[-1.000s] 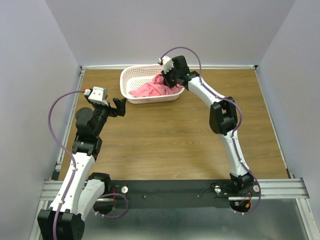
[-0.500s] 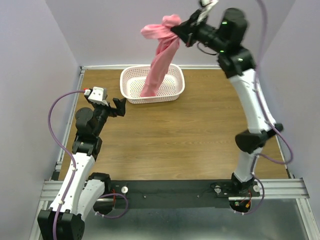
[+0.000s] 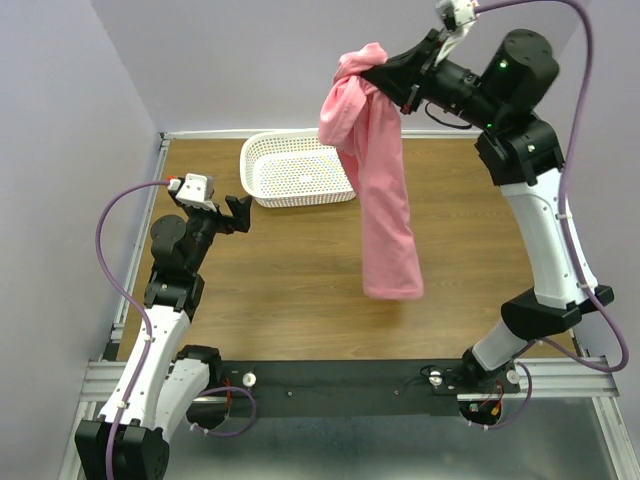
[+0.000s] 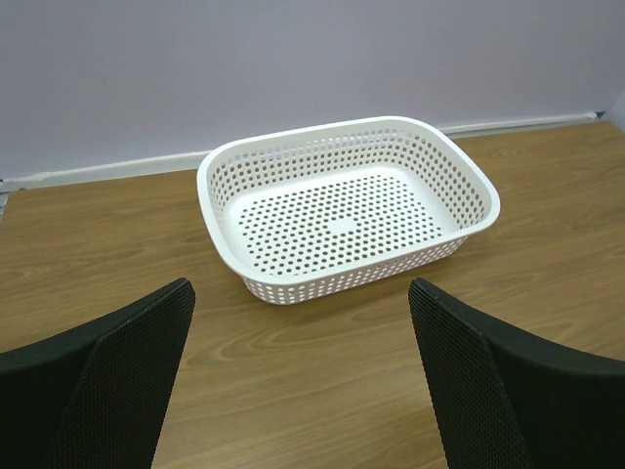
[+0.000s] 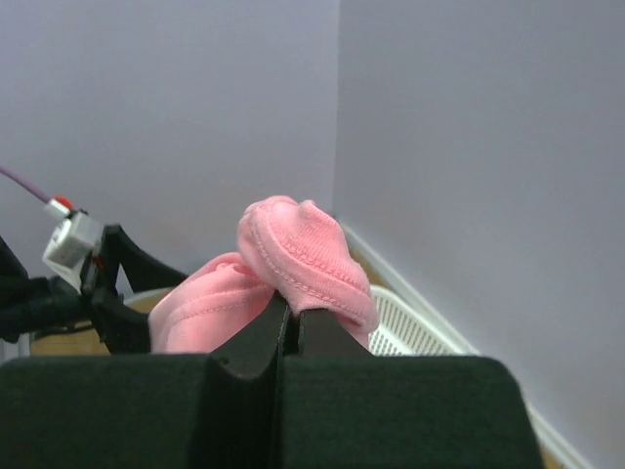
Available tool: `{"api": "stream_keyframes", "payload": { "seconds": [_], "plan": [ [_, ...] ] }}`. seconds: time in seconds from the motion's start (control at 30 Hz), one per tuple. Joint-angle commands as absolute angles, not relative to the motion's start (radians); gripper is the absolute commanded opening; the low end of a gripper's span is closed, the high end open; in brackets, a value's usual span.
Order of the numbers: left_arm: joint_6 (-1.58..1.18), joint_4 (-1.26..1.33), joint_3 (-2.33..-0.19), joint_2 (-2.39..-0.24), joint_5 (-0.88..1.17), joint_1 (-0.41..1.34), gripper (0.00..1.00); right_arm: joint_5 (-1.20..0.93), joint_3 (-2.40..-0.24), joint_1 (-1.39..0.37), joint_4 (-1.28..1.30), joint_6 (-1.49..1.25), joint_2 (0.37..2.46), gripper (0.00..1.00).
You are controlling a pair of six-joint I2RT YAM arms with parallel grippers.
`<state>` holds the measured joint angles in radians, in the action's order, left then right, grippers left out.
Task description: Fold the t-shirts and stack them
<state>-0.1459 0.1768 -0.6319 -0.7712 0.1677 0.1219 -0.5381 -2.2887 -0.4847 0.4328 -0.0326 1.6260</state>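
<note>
Pinches a bunched fold of the salmon-pink t-shirt (image 3: 385,200) in the right hand (image 3: 385,75), jaws pressed together on the cloth, high above the far right of the wooden desk (image 3: 300,290). Lets the rest of the shirt hang straight down in one long drape, outside the white perforated basket (image 3: 300,198) standing at the desk's far edge; impossible to tell whether the hem meets the wood. Holds the left hand (image 3: 238,212) well above the desk's left side, fingers (image 4: 127,391) spread wide apart, facing the basket, gripping nothing.
</note>
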Motion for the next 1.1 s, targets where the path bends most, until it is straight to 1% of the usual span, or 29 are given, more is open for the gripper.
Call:
{"api": "stream_keyframes", "payload": {
  "seconds": [0.0, 0.3, 0.47, 0.67, 0.7, 0.77, 0.83, 0.9, 0.97, 1.0, 1.07],
  "plan": [
    [-0.135, 0.169, -0.657, -0.758, 0.14, 0.124, 0.98, -0.56, -2.215, -0.489, 0.456, -0.009, 1.597, 0.01],
    [-0.135, 0.169, -0.658, -0.752, 0.146, 0.124, 0.98, -0.69, -1.979, -0.485, 0.5, 0.17, 1.474, 0.01],
    [-0.137, 0.169, -0.658, -0.752, 0.152, 0.124, 0.98, -0.722, -1.839, -0.445, 0.532, 0.268, 1.39, 0.01],
    [-0.138, 0.169, -0.658, -0.75, 0.153, 0.124, 0.98, -0.706, -1.709, -0.402, 0.543, 0.318, 1.313, 0.04],
    [-0.14, 0.169, -0.658, -0.752, 0.153, 0.124, 0.98, -0.703, -1.692, -0.396, 0.543, 0.321, 1.305, 0.07],
    [-0.138, 0.169, -0.66, -0.749, 0.153, 0.126, 0.98, -0.687, -1.643, -0.371, 0.541, 0.327, 1.286, 0.1],
    [-0.138, 0.169, -0.658, -0.747, 0.153, 0.126, 0.98, -0.651, -1.603, -0.347, 0.535, 0.334, 1.263, 0.17],
    [-0.14, 0.169, -0.657, -0.75, 0.155, 0.126, 0.98, -0.618, -1.527, -0.319, 0.526, 0.336, 1.244, 0.38],
    [-0.14, 0.169, -0.658, -0.752, 0.155, 0.126, 0.98, -0.544, -1.461, -0.29, 0.487, 0.312, 1.224, 0.75],
    [-0.14, 0.169, -0.657, -0.752, 0.155, 0.126, 0.98, -0.519, -1.395, -0.272, 0.473, 0.299, 1.206, 1.0],
    [-0.141, 0.169, -0.657, -0.755, 0.155, 0.127, 0.98, -0.465, -1.327, -0.191, 0.408, 0.238, 1.186, 1.0]
  ]
}}
